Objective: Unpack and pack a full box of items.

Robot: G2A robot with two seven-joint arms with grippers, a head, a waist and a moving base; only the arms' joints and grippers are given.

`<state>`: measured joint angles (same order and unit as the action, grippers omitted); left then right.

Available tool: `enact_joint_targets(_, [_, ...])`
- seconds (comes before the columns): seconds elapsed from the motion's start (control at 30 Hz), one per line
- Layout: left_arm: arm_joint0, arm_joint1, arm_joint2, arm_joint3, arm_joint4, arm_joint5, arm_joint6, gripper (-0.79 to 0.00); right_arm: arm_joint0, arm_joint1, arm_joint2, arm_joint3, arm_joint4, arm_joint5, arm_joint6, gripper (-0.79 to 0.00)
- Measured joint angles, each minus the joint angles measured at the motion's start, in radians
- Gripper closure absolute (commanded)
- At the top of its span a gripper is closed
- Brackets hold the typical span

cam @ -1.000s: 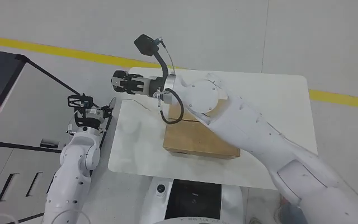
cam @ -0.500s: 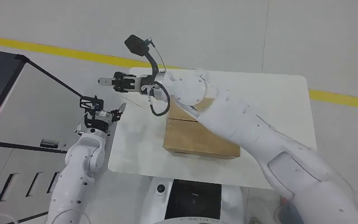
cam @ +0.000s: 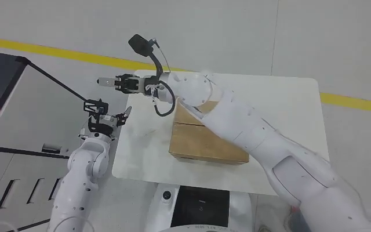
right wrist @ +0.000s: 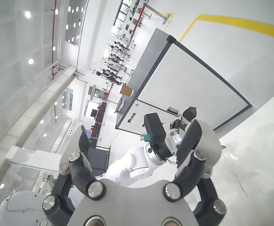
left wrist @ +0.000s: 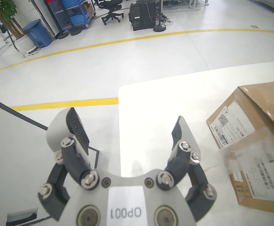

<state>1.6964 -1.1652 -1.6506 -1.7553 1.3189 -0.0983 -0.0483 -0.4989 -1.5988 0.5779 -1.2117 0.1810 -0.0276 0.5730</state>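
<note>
On the white table (cam: 278,104) a brown cardboard box (cam: 203,139) is sitting with its flaps shut — what is inside is hidden. The left gripper (left wrist: 126,119) is hanging by the table's left edge, its fingers wide apart. The right gripper (right wrist: 139,130) is hanging just past the far left corner, fingers apart too — holding nothing.

White table (cam: 290,110), rounded corners, standing on a pale floor. Yellow floor line (cam: 58,52) runs across the floor on the table's far side. Grey cabinet (right wrist: 184,85) with dark edging stands just beside the table's left end; a brown paper cup (right wrist: 126,90) sits on its top. Well apart, across the floor: blue bin (left wrist: 36,32), wheeled rack of blue crates (left wrist: 70,12), black office chair (left wrist: 111,10), black computer tower (left wrist: 141,16), potted plant (left wrist: 8,10).
</note>
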Motion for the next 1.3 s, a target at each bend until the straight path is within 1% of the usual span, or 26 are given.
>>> enact_joint_targets(0.13, [-0.01, -0.001, 0.0, 0.003, 0.004, 0.0, 0.0, -0.785, -0.031, 0.016, 0.042, -0.06, -0.05, 0.026, -0.001, -0.785])
enact_joint_targets(0.2, [-0.012, -0.002, 0.001, -0.005, 0.002, 0.003, -0.003, -0.785, -0.057, 0.027, 0.07, -0.1, -0.072, 0.021, -0.018, -0.785])
enact_joint_targets(0.3, [-0.005, -0.005, 0.009, -0.034, -0.011, 0.02, -0.016, -0.785, -0.129, 0.053, 0.14, -0.196, -0.119, -0.017, -0.068, -0.785])
enact_joint_targets(0.37, [0.0, -0.007, 0.015, -0.059, -0.032, 0.028, -0.035, -0.785, -0.2, 0.078, 0.206, -0.29, -0.174, -0.028, -0.099, -0.785])
enact_joint_targets(0.4, [-0.001, -0.008, 0.016, -0.069, -0.039, 0.027, -0.044, -0.785, -0.238, 0.09, 0.24, -0.337, -0.198, -0.028, -0.107, -0.785])
enact_joint_targets(0.5, [-0.017, -0.009, 0.024, -0.094, -0.076, 0.0, -0.09, -0.785, -0.399, 0.136, 0.376, -0.513, -0.283, -0.009, -0.117, -0.785])
enact_joint_targets(0.53, [-0.027, -0.009, 0.027, -0.103, -0.104, -0.017, -0.117, -0.785, -0.474, 0.154, 0.439, -0.586, -0.312, 0.002, -0.114, -0.785])
enact_joint_targets(0.6, [-0.046, -0.009, 0.032, -0.112, -0.145, -0.036, -0.16, -0.785, -0.589, 0.177, 0.532, -0.69, -0.343, 0.019, -0.101, -0.785])
enact_joint_targets(0.63, [-0.061, -0.01, 0.035, -0.113, -0.172, -0.045, -0.189, -0.785, -0.666, 0.189, 0.592, -0.753, -0.354, 0.027, -0.097, -0.785])
enact_joint_targets(0.73, [-0.092, -0.009, 0.044, -0.112, -0.186, -0.06, -0.234, -0.785, -0.844, 0.209, 0.719, -0.869, -0.345, 0.028, -0.1, -0.785])
enact_joint_targets(0.8, [-0.093, -0.009, 0.044, -0.112, -0.183, -0.061, -0.235, -0.785, -0.917, 0.219, 0.761, -0.907, -0.376, 0.039, -0.064, -0.785])
enact_joint_targets(0.87, [-0.092, -0.009, 0.044, -0.112, -0.183, -0.06, -0.233, -0.785, -0.939, 0.223, 0.769, -0.916, -0.404, 0.047, -0.022, -0.785])
enact_joint_targets(1.23, [-0.092, -0.009, 0.044, -0.112, -0.183, -0.06, -0.233, -0.785, -0.935, 0.222, 0.765, -0.915, -0.397, 0.047, -0.036, -0.785])
enact_joint_targets(1.3, [-0.092, -0.009, 0.044, -0.112, -0.183, -0.06, -0.233, -0.785, -0.935, 0.221, 0.763, -0.918, -0.359, 0.058, -0.036, -0.785])
